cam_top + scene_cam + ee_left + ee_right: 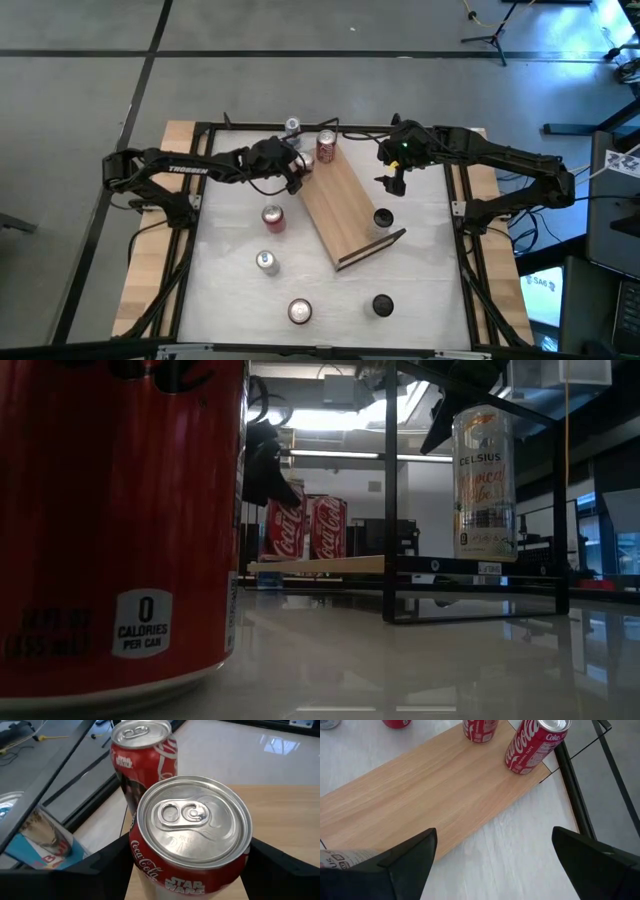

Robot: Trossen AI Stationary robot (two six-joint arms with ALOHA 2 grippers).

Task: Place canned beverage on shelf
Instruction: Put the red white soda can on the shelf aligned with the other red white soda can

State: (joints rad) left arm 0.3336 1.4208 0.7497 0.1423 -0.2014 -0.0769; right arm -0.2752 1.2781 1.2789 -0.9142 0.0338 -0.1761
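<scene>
Two glossy red alu cans (192, 840) on light-wood shelf (345, 205), glossy white tabletop (430, 290)

Your overhead light is even; the glossy white tabletop (235, 250) shows soft shadows under both arms. In the low view you shoot into bright ceiling strip lights (345, 420), so the big red soda can up close (120, 520) looks dark. The silver can lid (194, 822) carries mild glare, still sharp.
</scene>
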